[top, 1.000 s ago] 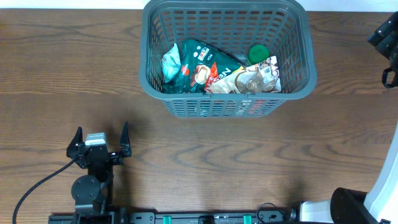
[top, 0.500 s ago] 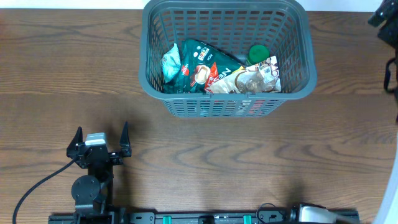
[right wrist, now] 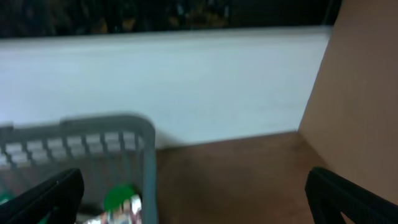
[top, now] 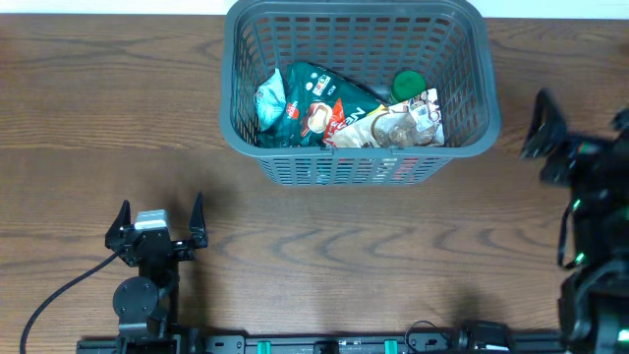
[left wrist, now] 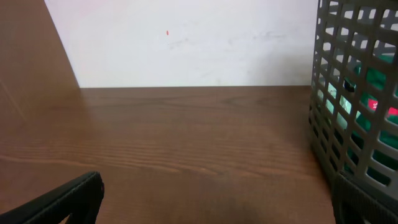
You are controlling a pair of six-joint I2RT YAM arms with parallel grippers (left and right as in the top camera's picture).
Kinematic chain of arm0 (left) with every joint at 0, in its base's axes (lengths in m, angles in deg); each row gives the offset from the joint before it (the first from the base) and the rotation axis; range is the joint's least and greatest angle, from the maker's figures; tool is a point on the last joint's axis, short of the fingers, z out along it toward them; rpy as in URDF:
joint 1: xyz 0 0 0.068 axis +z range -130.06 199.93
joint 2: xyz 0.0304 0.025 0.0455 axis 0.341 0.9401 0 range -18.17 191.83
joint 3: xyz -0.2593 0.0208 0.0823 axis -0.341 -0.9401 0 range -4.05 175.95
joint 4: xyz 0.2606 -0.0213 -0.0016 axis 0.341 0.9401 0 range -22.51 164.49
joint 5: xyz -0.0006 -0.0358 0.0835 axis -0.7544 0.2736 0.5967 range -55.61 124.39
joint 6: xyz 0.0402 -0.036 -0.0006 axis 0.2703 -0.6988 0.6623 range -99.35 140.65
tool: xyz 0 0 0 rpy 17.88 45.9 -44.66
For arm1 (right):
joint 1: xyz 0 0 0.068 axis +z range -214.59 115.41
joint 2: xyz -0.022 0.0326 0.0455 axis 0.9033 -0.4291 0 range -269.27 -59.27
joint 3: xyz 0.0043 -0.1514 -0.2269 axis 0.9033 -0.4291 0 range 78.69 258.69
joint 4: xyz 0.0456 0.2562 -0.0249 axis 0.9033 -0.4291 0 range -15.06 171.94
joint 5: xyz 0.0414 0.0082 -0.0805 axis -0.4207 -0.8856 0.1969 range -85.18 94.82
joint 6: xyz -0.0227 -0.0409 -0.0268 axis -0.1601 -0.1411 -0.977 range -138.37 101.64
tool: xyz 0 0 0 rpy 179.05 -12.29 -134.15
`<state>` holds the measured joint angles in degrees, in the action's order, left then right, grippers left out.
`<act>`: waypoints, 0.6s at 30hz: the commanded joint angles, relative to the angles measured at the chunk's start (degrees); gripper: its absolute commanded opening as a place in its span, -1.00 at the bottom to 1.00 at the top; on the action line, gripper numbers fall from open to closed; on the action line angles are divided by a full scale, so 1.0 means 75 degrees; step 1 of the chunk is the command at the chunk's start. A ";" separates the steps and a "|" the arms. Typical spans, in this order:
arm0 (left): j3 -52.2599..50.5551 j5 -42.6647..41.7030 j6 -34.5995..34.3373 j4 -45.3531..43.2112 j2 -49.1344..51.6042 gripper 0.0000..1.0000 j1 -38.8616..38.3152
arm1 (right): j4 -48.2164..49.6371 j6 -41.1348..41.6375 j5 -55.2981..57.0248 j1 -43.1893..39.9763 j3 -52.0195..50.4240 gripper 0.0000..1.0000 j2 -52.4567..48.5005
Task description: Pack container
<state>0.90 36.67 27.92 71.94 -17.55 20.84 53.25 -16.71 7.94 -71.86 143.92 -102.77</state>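
Right end effector [top: 580, 133] newly beside container [top: 354, 169], wide open, empty

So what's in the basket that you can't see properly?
Overhead: green round thing, behind the pale snack bag; unidentifiable.
Overhead: print on the dark green packet, too small.
Left wrist: both packets, screened by the container lattice wall.
Right wrist: contents, blurred and cut off by the bottom edge.

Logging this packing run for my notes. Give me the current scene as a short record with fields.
container: dark grey basket, upright, far middle of table
contents: dark green bag, light blue packet, pale snack bag, green round cap
left gripper: jaws open, empty, front-left of container
right gripper: jaws open, empty, right of container
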 commanded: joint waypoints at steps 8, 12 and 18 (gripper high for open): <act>-0.0105 0.0009 -0.0099 -0.0032 -0.0052 0.97 -0.0032 | 0.0734 -0.0431 -0.0583 0.0058 -0.2734 0.99 0.2046; -0.0105 0.0006 -0.0099 -0.0032 -0.0052 0.97 -0.0032 | 0.1303 -0.1358 -0.1513 0.0082 -0.3733 0.99 0.2833; -0.0105 0.0006 -0.0099 -0.0032 -0.0052 0.97 -0.0032 | 0.1833 -0.1862 -0.2119 0.0134 -0.5007 0.98 0.3722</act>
<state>0.88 36.67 27.94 71.96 -17.55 20.84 66.28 -27.23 -4.32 -71.66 109.38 -76.98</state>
